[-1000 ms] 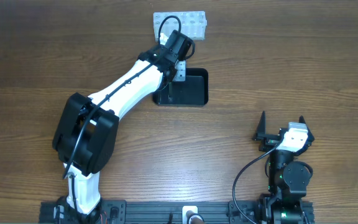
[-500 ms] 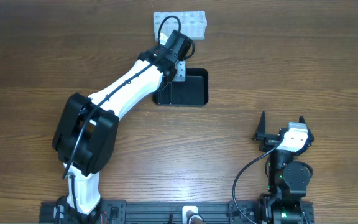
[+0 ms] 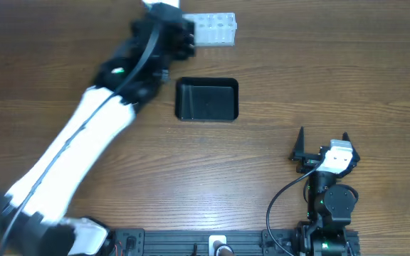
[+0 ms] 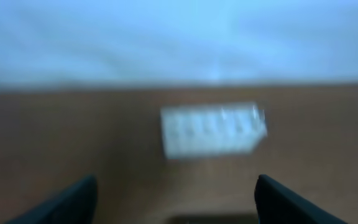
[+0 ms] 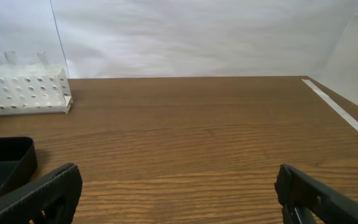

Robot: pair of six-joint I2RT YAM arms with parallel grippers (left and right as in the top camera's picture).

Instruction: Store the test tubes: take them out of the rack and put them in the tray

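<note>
The white test tube rack [image 3: 214,29] stands at the table's far edge, behind the black tray [image 3: 206,114]. In the right wrist view two clear tubes [image 5: 9,58] stick up from the rack [image 5: 23,93], and the tray's corner [image 5: 8,155] lies near it. My left arm [image 3: 151,43] is raised and blurred at the rack's left end. Its gripper [image 4: 179,202] is open with nothing between the fingers, and it faces the rack [image 4: 213,129] from a distance. My right gripper [image 3: 322,146] rests open near its base, far from both; its own view shows it [image 5: 179,202] over bare wood.
A pale wall or backdrop rises just behind the rack. A strip of white tape [image 5: 340,112] marks the table at the far right. Bare wooden tabletop [image 3: 319,64] stretches between the tray and the right arm.
My left arm has swung up and to the left, away from the tray's left corner, and now sits by the rack's left end. The right arm has not moved.
</note>
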